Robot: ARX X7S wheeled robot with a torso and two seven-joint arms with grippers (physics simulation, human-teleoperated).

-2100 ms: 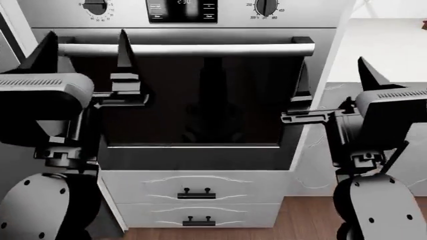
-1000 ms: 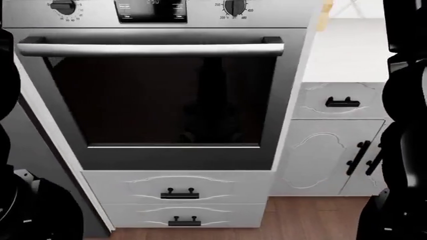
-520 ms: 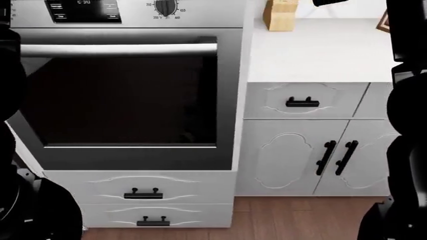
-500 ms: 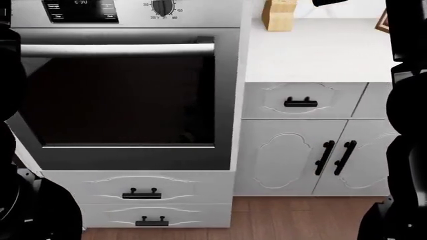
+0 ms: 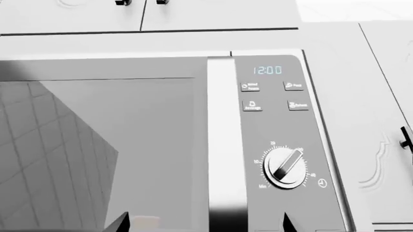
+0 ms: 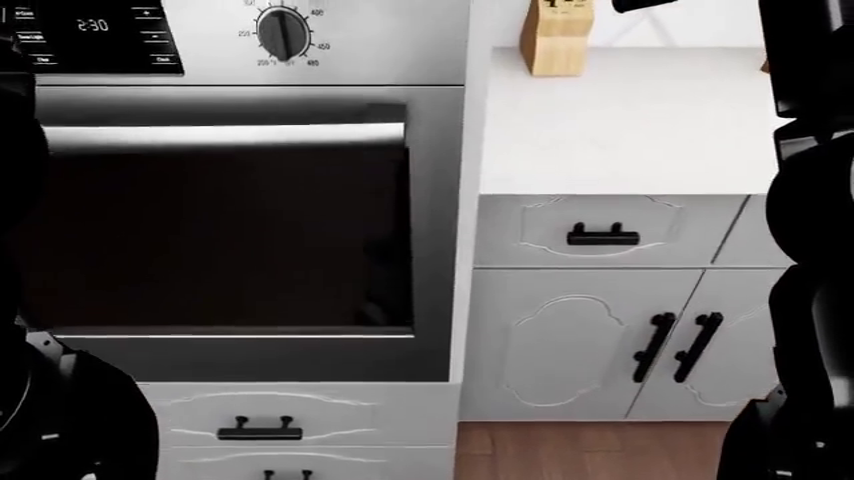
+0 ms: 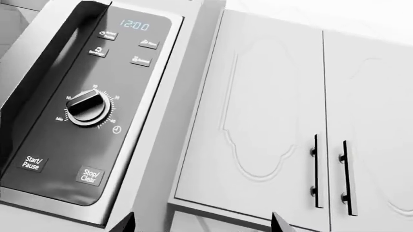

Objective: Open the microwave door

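The microwave door (image 5: 96, 145) is a grey glass panel that stands closed, with a vertical silver handle (image 5: 226, 145) along its edge. Beside it is the control panel (image 5: 274, 106), with a 12:00 display and a round knob (image 5: 284, 169). My left gripper (image 5: 205, 224) is open. Its two dark fingertips stand either side of the handle and apart from it. In the right wrist view the same control panel (image 7: 96, 106) appears at an angle. My right gripper (image 7: 203, 224) is open below the panel's corner with nothing in it. The microwave is outside the head view.
White upper cabinet doors (image 7: 264, 121) with black bar handles (image 7: 315, 169) adjoin the microwave. In the head view there is a steel oven (image 6: 227, 240), a white counter (image 6: 627, 120) with a wooden knife block (image 6: 558, 40), a drawer (image 6: 601, 235) and my dark arms (image 6: 807, 250) at both edges.
The head view has swung right and then upward: the oven slid left and lower in the picture, and the counter and cabinets came in. Both grippers have left the head view.
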